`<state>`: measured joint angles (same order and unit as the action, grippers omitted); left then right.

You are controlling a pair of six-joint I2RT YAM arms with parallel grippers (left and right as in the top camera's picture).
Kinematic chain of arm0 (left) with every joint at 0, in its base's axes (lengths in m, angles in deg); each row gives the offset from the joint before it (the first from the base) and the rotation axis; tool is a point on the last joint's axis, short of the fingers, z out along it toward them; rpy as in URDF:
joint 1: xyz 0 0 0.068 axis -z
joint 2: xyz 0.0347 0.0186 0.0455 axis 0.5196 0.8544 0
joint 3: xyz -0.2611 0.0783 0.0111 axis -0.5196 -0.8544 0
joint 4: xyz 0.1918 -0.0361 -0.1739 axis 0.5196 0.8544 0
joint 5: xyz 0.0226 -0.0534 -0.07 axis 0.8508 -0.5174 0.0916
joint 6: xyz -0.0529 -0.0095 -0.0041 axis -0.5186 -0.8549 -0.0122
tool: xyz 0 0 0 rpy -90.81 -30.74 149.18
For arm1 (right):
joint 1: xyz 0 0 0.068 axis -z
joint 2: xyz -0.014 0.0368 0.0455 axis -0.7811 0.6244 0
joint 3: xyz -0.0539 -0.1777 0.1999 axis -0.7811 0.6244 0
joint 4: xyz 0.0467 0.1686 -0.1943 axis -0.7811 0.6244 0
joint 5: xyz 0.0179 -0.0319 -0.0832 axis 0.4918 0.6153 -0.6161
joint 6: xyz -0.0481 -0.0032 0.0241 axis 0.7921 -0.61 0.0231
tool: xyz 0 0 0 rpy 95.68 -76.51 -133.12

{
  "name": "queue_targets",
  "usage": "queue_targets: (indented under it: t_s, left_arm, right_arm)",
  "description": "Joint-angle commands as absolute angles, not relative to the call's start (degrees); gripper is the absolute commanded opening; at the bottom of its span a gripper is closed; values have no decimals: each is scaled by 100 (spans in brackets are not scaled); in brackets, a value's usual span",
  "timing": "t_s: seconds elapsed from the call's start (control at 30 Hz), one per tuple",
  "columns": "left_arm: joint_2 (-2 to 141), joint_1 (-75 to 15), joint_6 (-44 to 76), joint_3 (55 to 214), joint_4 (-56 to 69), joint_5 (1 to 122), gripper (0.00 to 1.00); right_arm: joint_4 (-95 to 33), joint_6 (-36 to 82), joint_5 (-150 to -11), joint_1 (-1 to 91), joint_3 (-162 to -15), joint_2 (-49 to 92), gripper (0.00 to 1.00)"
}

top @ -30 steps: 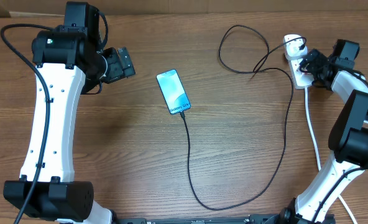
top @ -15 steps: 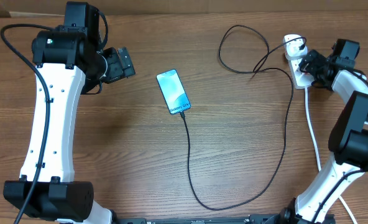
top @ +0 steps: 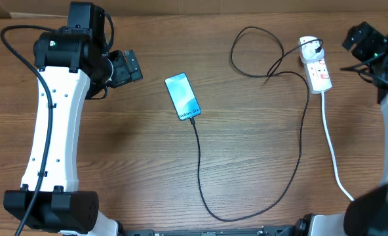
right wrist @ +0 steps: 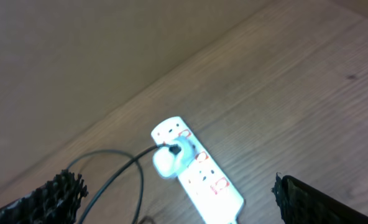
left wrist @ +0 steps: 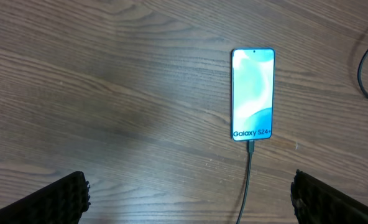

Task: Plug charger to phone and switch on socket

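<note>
Overhead view shows the charger [top: 199, 157] already in the phone [top: 183, 96] at the middle of the bench [top: 115, 170], so I judge that switching on the socket [top: 314, 64] was the step just now: the released right fingers [right wrist: 53, 199], at it a moment ago, are drawing up and away, while the left fingers [left wrist: 59, 199] are released too.

Phone [left wrist: 253, 94] screen reads "Galaxy S24+".

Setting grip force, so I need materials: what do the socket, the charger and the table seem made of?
The socket: glossy white hard plastic, by its glare. The charger: thin black cable, probably a rubbery sheath, lying in loose curves. The table: matte wood grain; solid or laminate, cannot tell.
</note>
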<state>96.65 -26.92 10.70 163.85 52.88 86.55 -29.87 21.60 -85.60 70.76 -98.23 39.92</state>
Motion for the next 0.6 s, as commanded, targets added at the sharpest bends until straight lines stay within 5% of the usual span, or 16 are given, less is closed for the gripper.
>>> queue_targets:
  t_s: [0.0,0.57]
  left_arm:
    - [9689,-2721,1072,16374,5286,8717,100]
    - [9689,-2721,1072,16374,5286,8717,100]
  right_arm:
    - [-2353,1790,-8584,7061,-9862,3364,100]
    - [502,981,-8536,6821,-9830,1362,100]
